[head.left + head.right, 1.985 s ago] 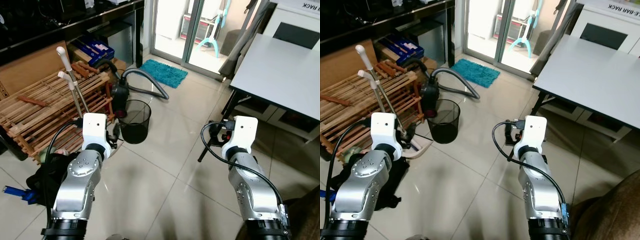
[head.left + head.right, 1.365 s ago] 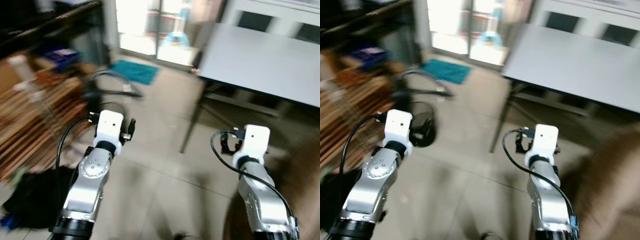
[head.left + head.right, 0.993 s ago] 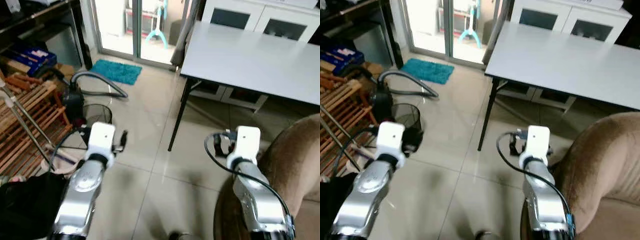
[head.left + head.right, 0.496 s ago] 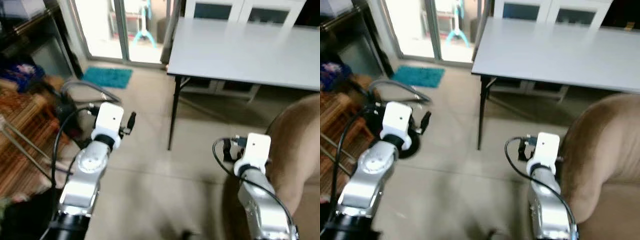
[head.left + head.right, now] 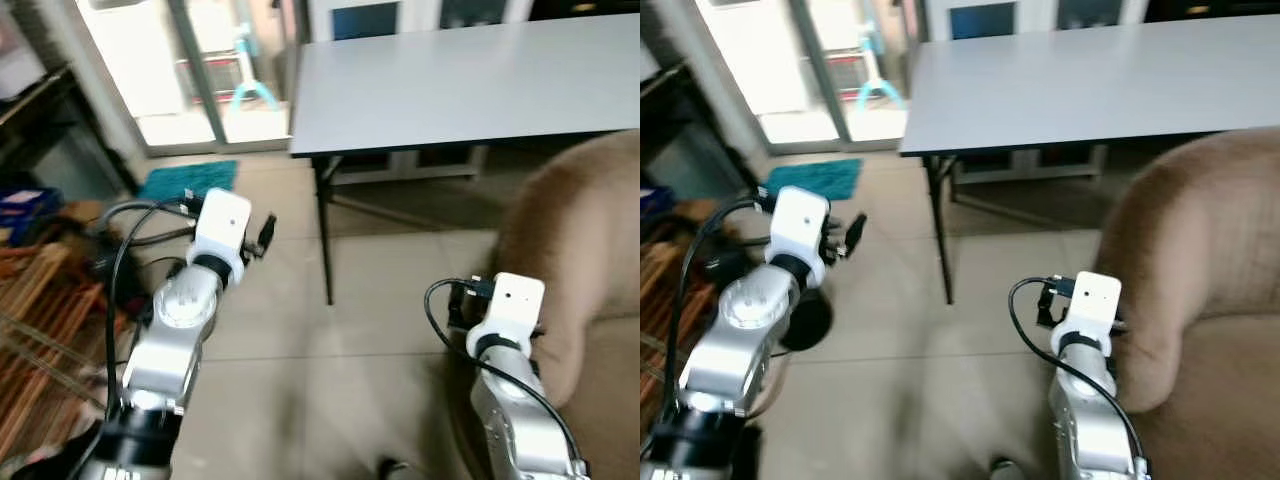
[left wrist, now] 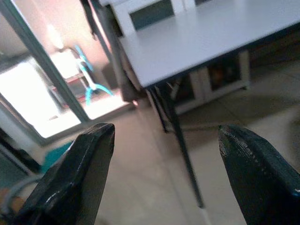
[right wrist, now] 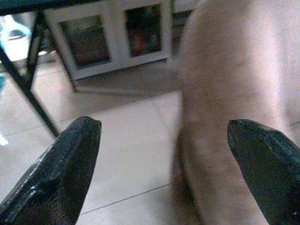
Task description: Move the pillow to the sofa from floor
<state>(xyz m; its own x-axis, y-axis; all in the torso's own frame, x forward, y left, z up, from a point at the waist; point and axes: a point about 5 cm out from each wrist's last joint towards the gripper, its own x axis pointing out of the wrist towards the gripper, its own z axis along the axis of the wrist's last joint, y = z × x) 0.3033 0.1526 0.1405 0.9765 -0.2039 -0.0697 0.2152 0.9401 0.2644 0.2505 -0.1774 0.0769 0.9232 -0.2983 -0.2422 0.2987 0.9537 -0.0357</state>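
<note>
Pincer, left (image 6: 164, 180): both black fingers spread wide, nothing between them, raised over the pale tiled floor (image 5: 380, 340) and aimed toward the black leg (image 5: 323, 235) of the grey rectangular bench (image 5: 450, 80). Left silver arm (image 5: 180, 320) extends forward on the robot's left side.

Pincer, right (image 7: 161, 171): fingers likewise spread apart, empty, held low just beside the rounded armrest of the brown plush sofa (image 5: 1200, 250). Right wrist view looks along the fingers at floor tile, the sofa's side, and a white low cabinet with glass doors (image 7: 112, 40) under the bench's far edge. Right silver arm (image 5: 1085, 400) close to the sofa, contact cannot be judged.

Pillow: cannot be made out in any view; location not determinable.

Surroundings: bright sliding glass door (image 5: 190, 70) at far left, a teal mat (image 5: 185, 180) on the floor before it, a grey vacuum hose (image 5: 130, 215) behind the left arm, and a slatted wooden rack (image 5: 40, 340) at the left edge. Head views slightly blurred.
</note>
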